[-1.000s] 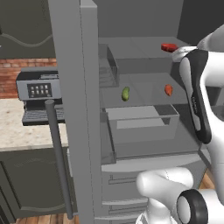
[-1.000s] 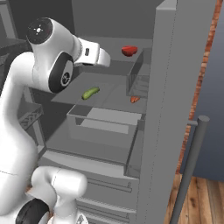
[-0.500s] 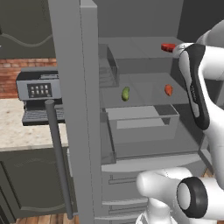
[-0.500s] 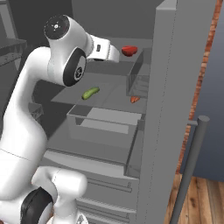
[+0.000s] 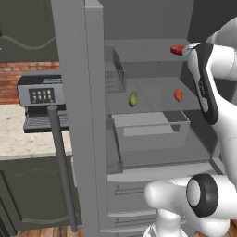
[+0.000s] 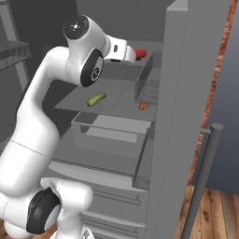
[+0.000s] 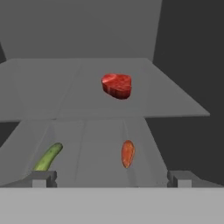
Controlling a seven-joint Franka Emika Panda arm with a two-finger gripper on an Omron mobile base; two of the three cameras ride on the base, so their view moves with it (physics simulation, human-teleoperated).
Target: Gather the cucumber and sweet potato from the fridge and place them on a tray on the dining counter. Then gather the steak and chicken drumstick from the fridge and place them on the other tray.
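Cucumber (image 7: 47, 157) lies on the lower fridge shelf (image 7: 100, 148), at 7 o'clock in the hand view. Sweet potato (image 7: 127, 153) lies on the same shelf at 6 o'clock, well apart from the cucumber. Steak (image 7: 117, 85) rests on the upper shelf (image 7: 52, 87), at about 12 o'clock from the sweet potato. Gripper (image 7: 111, 178) is fully released, holds nothing, and faces into the open fridge (image 5: 152, 60), level with the upper shelf. A clear drawer (image 5: 150, 129) sits below the lower shelf.
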